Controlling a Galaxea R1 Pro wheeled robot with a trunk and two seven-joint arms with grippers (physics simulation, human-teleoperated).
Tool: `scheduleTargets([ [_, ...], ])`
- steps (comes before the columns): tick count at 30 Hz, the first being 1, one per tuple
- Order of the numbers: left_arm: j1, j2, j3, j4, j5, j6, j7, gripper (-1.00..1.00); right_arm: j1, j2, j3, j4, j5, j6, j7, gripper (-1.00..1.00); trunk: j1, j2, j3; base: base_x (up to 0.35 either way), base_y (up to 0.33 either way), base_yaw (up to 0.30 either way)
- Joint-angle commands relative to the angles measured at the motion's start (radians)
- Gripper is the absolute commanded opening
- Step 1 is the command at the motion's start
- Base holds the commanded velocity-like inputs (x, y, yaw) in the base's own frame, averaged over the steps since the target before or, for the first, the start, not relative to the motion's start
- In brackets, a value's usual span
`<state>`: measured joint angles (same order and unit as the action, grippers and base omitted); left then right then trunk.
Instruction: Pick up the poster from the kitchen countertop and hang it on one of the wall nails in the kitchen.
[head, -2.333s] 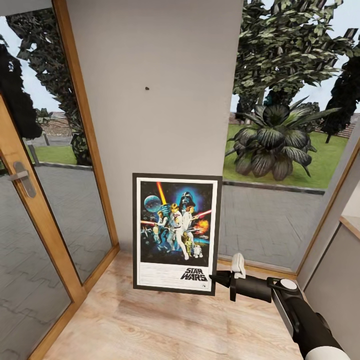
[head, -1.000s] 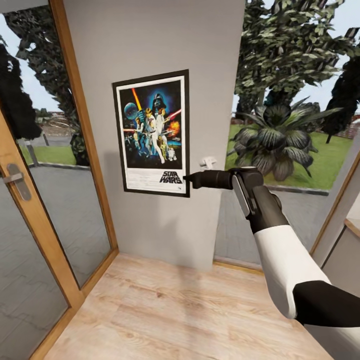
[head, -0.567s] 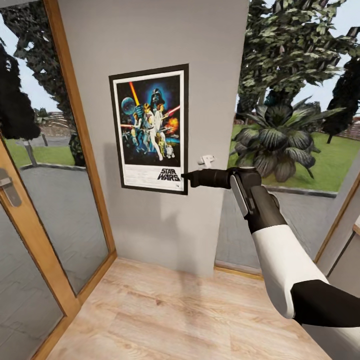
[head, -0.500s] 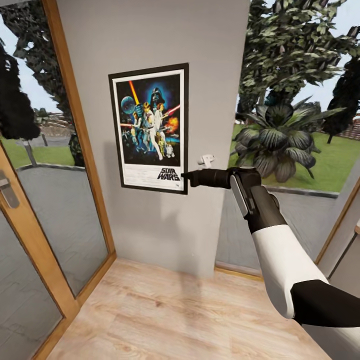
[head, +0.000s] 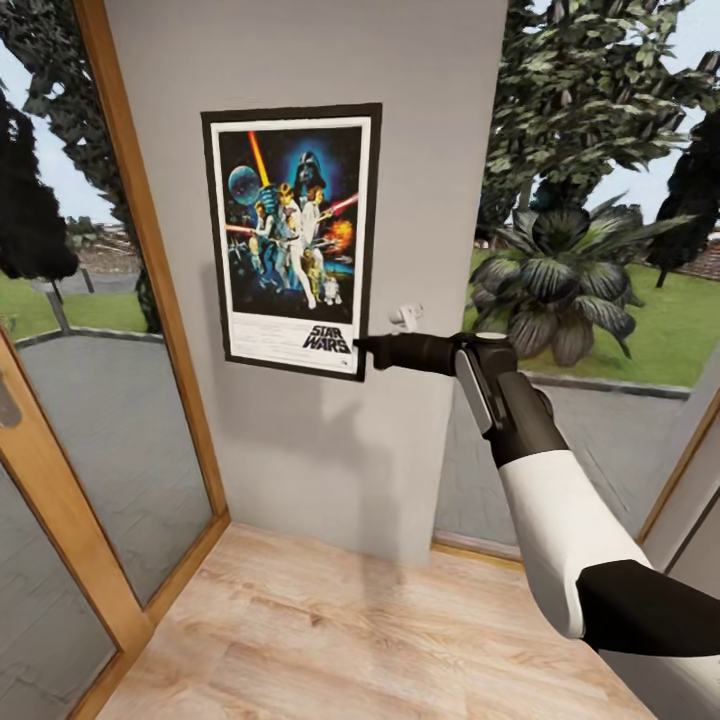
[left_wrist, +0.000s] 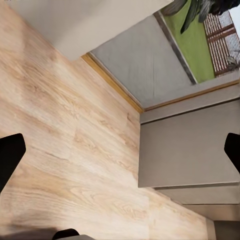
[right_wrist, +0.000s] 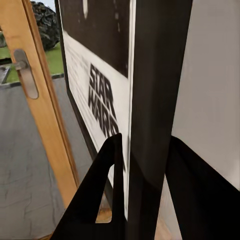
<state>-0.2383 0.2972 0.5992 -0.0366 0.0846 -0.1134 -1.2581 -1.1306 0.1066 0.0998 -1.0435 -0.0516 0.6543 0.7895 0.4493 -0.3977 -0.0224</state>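
"STAR WARS" is read at the bottom of the poster (head: 289, 238), also legible in the right wrist view (right_wrist: 102, 100). The poster is held upright, long axis vertical, a little in front of the grey wall (head: 420, 120) between window and glass door. Its lower right corner is pinched by the right gripper (head: 362, 349). Compared with 2.3 s ago, the poster has been raised from floor level. The left gripper's (left_wrist: 120, 150) fingers are spread.
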Motion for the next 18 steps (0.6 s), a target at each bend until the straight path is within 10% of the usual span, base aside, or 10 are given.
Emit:
scheduleTargets([
  [1,-0.001,0.000,-0.009,0.001,0.009,-0.010,-0.001,1.00,-0.001,0.002,-0.001,0.000,-0.013,0.004,0.002,-1.00,0.001,-0.002,-0.002,0.055,0.000,0.000],
  [18,-0.001,0.000,-0.009,0.001,0.009,-0.011,-0.001,1.00,0.000,0.018,0.000,0.060,-0.059,-0.031,0.001,-1.00,0.001,-0.002,-0.002,0.053,0.000,0.000],
])
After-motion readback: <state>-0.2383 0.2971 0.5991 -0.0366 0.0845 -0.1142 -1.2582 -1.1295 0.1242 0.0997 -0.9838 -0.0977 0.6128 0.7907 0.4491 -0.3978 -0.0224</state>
